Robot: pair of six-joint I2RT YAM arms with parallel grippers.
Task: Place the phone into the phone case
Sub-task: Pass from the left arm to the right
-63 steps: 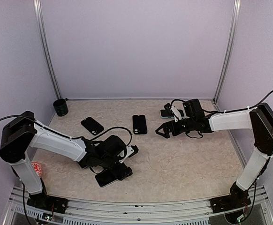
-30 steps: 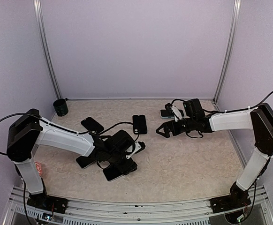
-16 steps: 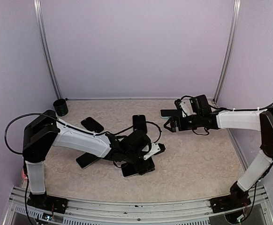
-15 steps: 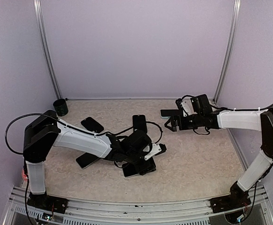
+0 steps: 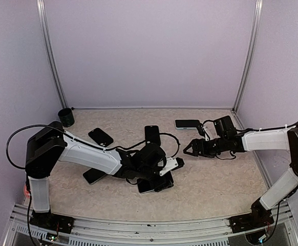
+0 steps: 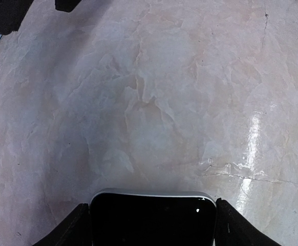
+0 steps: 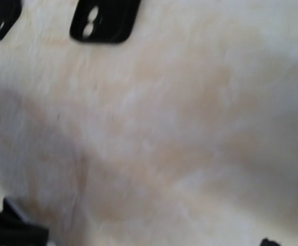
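My left gripper (image 5: 162,180) is shut on a black phone with a silver rim (image 5: 148,187), low over the table near its middle. In the left wrist view the phone's end (image 6: 153,218) sits between my two fingers (image 6: 72,230). A black phone case (image 5: 152,135) lies flat behind it; in the right wrist view it shows its camera holes (image 7: 105,19). My right gripper (image 5: 190,150) is open and empty, to the right of the held phone. The right wrist view is blurred, with only the fingertips (image 7: 16,233) at its bottom corners.
A second black case (image 5: 101,136) and another dark phone or case (image 5: 93,176) lie to the left. A teal-edged phone (image 5: 188,123) lies at the back right. A black cup (image 5: 65,117) stands in the back left corner. Metal posts frame the walls.
My left arm has moved right towards the table's middle, carrying the phone with it. My right gripper has come forward, away from the teal-edged phone.
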